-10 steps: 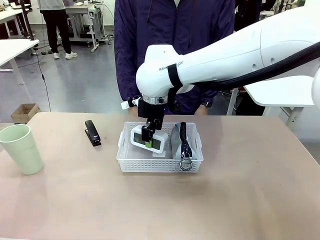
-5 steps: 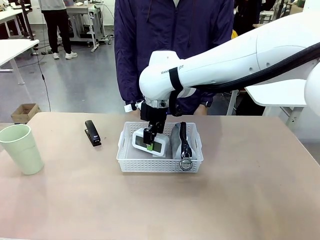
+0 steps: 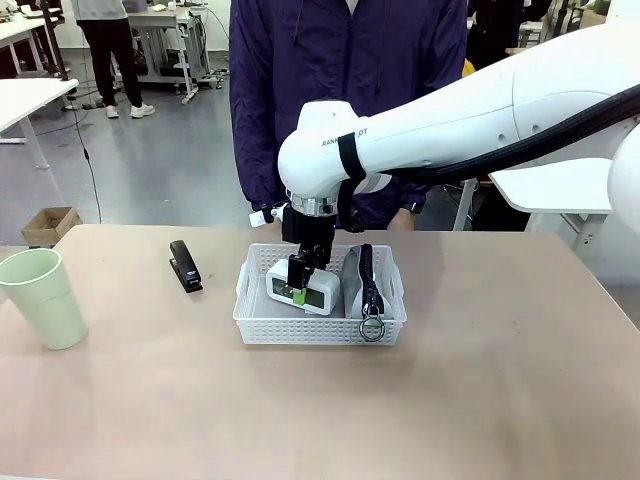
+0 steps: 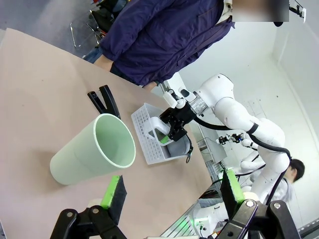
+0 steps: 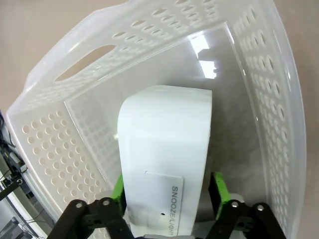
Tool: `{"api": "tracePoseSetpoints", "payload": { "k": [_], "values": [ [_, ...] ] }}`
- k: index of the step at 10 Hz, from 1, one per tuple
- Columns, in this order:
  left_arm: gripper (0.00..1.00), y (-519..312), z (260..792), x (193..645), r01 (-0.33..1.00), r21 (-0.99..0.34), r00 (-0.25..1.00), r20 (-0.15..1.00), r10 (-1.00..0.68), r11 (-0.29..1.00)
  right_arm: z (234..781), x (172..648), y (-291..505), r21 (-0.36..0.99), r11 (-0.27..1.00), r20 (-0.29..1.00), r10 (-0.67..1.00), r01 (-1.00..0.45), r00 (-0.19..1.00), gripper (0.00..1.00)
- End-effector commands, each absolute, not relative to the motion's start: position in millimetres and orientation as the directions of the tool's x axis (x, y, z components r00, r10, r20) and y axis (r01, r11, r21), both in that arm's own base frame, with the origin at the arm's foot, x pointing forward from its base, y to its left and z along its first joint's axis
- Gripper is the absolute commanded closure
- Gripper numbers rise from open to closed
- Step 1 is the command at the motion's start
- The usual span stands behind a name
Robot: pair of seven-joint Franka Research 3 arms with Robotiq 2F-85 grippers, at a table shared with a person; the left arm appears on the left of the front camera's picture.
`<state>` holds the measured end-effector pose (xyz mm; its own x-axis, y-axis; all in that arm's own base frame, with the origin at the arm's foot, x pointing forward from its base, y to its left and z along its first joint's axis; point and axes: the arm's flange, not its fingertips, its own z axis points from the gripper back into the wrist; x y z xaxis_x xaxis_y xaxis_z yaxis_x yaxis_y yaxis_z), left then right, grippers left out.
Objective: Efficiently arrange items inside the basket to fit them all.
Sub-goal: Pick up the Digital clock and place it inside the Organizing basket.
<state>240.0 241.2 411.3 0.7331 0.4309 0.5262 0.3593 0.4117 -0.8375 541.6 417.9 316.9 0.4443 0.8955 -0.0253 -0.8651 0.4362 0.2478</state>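
Note:
The white basket (image 3: 300,330) stands mid-table, seen from above in the right wrist view as the basket (image 5: 259,84). The white clock (image 3: 312,290) rests inside its left half, beside the grey pouch (image 3: 362,285) standing on edge at the right. My right gripper (image 3: 298,282) reaches down into the basket. Its fingers flank the clock (image 5: 164,149), with a slight gap at one pad, so the right gripper (image 5: 167,189) is open. The black stapler (image 3: 185,265) lies left of the basket. The pale green cup (image 3: 45,297) stands at far left. My left gripper (image 4: 172,191) is open, near the cup (image 4: 94,157).
A person in a dark jacket (image 3: 340,90) stands at the far edge behind the basket. The table (image 3: 320,420) has free room in front of and right of the basket.
The right gripper lowered the clock slightly from a tilt to level inside the basket, and its jaws have eased off the clock. The left arm stayed put.

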Motion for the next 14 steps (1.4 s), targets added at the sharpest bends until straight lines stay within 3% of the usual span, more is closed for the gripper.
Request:
{"api": "tracePoseSetpoints", "payload": {
  "k": [1,3,4,7,10,12,13,14],
  "values": [
    [0.0,241,413,240,0.386,-0.828,0.715,0.547,0.435,0.406,323,543,417,0.218,0.402,-0.007,0.912,-0.889,0.41,0.0],
    [0.0,241,413,240,0.386,-0.828,0.715,0.547,0.435,0.406,341,538,415,0.213,0.401,0.038,0.908,-0.891,0.418,0.0],
    [0.0,241,413,240,0.386,-0.828,0.715,0.547,0.435,0.406,361,533,412,0.139,0.431,0.053,0.896,-0.892,0.441,0.0],
    [0.0,241,413,240,0.386,-0.828,0.715,0.547,0.435,0.406,465,507,372,0.066,0.483,0.173,0.857,-0.873,0.486,0.0],
    [0.0,241,413,240,0.386,-0.828,0.715,0.547,0.435,0.406,539,466,230,0.306,0.471,0.227,0.808,-0.828,0.543,0.0],
    [0.0,241,413,240,0.386,-0.828,0.715,0.547,0.435,0.406,540,422,85,0.45,0.518,0.443,0.578,-0.728,0.685,0.0],
    [0.0,241,413,240,0.386,-0.828,0.715,0.547,0.435,0.406,526,403,23,0.534,0.476,0.531,0.454,-0.699,0.715,0.0],
    [0.0,241,413,240,0.386,-0.828,0.715,0.547,0.435,0.406,506,390,-33,0.612,0.333,0.651,0.303,-0.717,0.696,0.0]
  ]
}}
